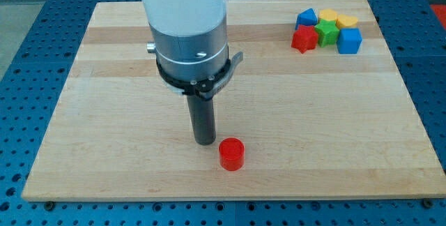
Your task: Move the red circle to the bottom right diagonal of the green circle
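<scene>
A pale, rectangular wooden board, its grain running in long strips, lies on a blue metal bench surface dotted with a regular grid of small holes. Even, soft light falls across it, casting only faint shadows.

Blocks, seven: red, two (circle; star); blue, two (;); yellow, two (;); green, one. Wooden board, one.
</scene>
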Tool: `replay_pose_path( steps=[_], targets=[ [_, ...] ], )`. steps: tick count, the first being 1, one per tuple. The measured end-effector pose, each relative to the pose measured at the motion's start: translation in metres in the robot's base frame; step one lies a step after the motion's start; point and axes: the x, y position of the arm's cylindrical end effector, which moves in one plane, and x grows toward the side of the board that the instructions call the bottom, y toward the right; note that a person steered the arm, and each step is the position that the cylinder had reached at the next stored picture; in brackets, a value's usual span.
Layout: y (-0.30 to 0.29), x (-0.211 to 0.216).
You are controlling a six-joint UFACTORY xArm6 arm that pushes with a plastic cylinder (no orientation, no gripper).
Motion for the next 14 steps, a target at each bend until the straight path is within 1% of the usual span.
replay_pose_path(
  steps=[1,2,3,4,5,8,9,10,14],
  targets=[
    [-0.001,-0.021],
    [0.037,-0.02],
    [0.102,-0.004],
    [0.102,-0.002],
    [0.102,0.016],
    [0.101,0.023],
    [0.101,0.04],
    [0.101,0.046],
    [0.08,0.046]
  ],
)
